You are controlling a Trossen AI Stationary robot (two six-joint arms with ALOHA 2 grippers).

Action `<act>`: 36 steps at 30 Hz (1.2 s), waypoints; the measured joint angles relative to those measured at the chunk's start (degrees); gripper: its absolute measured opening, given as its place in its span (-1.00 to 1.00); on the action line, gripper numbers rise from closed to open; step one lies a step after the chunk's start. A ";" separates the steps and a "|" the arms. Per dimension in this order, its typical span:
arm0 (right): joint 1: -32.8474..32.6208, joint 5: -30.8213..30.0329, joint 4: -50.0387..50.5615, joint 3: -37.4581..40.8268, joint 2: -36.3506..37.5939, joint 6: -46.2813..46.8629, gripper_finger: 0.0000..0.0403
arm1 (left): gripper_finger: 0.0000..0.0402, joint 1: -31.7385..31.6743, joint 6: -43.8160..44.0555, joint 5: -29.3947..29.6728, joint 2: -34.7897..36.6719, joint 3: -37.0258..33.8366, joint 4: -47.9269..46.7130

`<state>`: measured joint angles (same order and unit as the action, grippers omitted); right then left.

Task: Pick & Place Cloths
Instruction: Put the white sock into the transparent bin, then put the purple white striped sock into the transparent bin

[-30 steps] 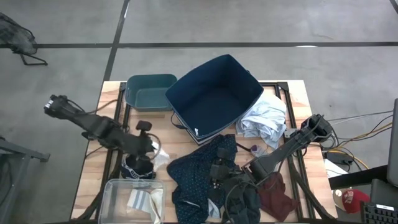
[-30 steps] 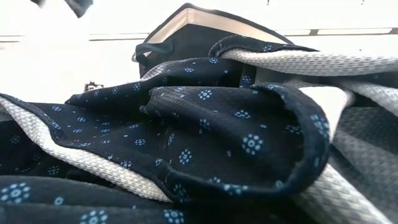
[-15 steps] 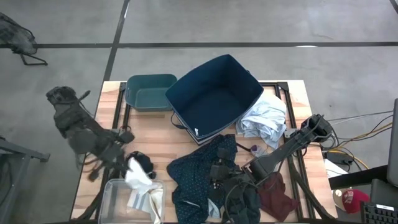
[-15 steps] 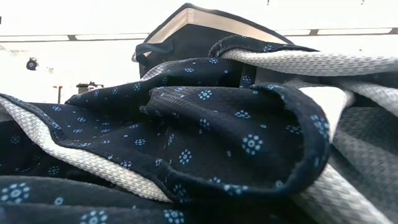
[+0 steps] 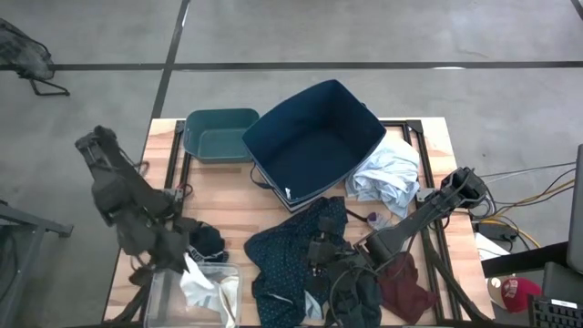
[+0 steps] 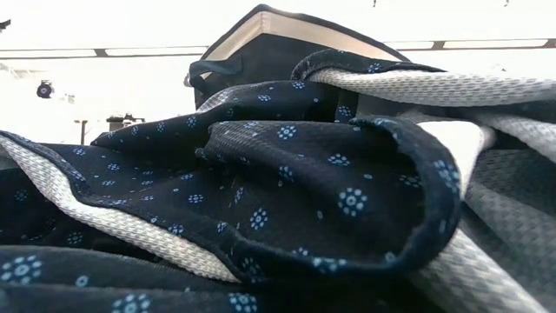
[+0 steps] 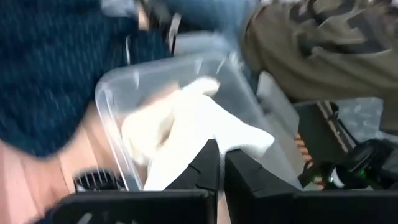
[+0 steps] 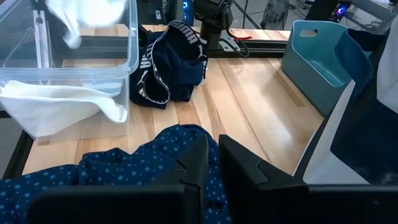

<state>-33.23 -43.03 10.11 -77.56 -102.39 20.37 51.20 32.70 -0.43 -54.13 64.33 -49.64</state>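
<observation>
Near left edge of the bench (image 5: 273, 208): a clear plastic bin (image 5: 164, 290) with a pale cloth (image 5: 220, 293) lying inside. Just over its rim, the left gripper (image 5: 178, 262), fingers (image 7: 208, 163) pressed together on a white sock (image 5: 195, 279) that hangs down into the bin; in the left wrist view the sock (image 7: 186, 134) hangs over the pale cloth. Just beyond the bin, a black piece with white-lettered waistband (image 5: 206, 241), bunched up on the wood; seen also in the right wrist view (image 8: 168, 59) beside the bin (image 8: 127, 37).

Near centre: the navy white-dotted shirt (image 5: 284, 255), crumpled and spread, filling the low view (image 6: 287, 191) with its grey mesh lining turned outward. Over its right part, the right gripper (image 5: 316, 252), fingers (image 8: 199, 163) drawn close with only a slim gap and nothing between them, hovering just over the dotted fabric (image 8: 143, 168). Right of that, a black piece (image 5: 357, 290) touching a maroon piece (image 5: 405, 290).

Farther back: the big navy fabric box (image 5: 314, 144), open and tilted, its near corner overlapping the dotted shirt. To its right, the pale blue-white shirt (image 5: 387, 178), bunched against the box wall. To its left, at the far left of the bench, a teal tub (image 5: 219, 135).
</observation>
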 joint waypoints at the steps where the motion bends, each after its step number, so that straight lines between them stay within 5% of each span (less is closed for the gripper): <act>1: 0.00 0.00 0.00 0.00 0.00 -0.01 -0.80 | -0.94 0.00 0.94 -0.40 -0.36 -1.24 0.24; 8: 0.00 0.00 0.00 0.00 0.00 -0.01 -0.72 | -0.86 -0.01 5.29 -0.52 -1.29 -10.76 13.73; 22: 0.00 0.01 0.00 0.00 0.00 0.23 -0.59 | -0.20 0.30 1.46 -5.93 -1.15 -18.89 26.46; 25: 0.00 0.01 0.01 0.00 0.00 0.24 -0.57 | -0.18 0.11 -4.20 -1.61 -1.09 -18.90 28.73; 30: -0.31 0.00 0.02 0.00 0.00 1.36 -0.57 | -0.19 0.04 -11.30 13.87 -1.09 -19.74 29.10; 36: -0.72 0.02 0.22 0.11 0.00 2.23 -0.72 | -0.19 0.11 -20.77 14.67 -0.50 -23.82 37.33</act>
<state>-33.95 -43.00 10.33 -77.45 -102.39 22.61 51.31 11.93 14.24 -54.63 40.51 -12.31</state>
